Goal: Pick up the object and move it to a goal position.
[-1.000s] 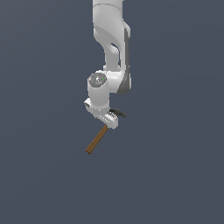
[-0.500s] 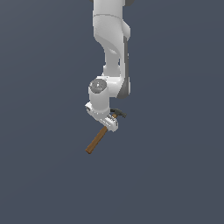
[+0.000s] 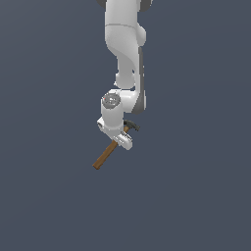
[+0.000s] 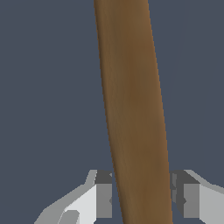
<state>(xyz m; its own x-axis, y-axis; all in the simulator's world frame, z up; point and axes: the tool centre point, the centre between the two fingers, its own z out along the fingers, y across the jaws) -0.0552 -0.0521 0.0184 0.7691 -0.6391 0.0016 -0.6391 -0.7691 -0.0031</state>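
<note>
Exterior view first: we see the white arm [image 3: 125,54] coming down from twelve o'clock, with our gripper [image 3: 119,140] just below the centre of the picture. The hammer [image 3: 106,156] is there too, set on a slant. Its brown wooden handle runs out from under the gripper toward seven o'clock, and its small dark grey head [image 3: 131,126] shows on the other side, toward one o'clock of the gripper. Around it we see only a plain dark blue-grey ground [image 3: 196,196], and we cannot tell from this view whether the hammer lies on that ground or hangs clear of it.

From the wrist view, the handle [image 4: 131,109] fills the middle of the picture as a broad brown band. It runs straight between our two fingers [image 4: 103,197], one on each flank of the wood. The one finger lies tight against the handle. On the other side a thin dark line shows between pad and wood, so we cannot tell whether the jaws truly clamp the handle or merely bracket it.
</note>
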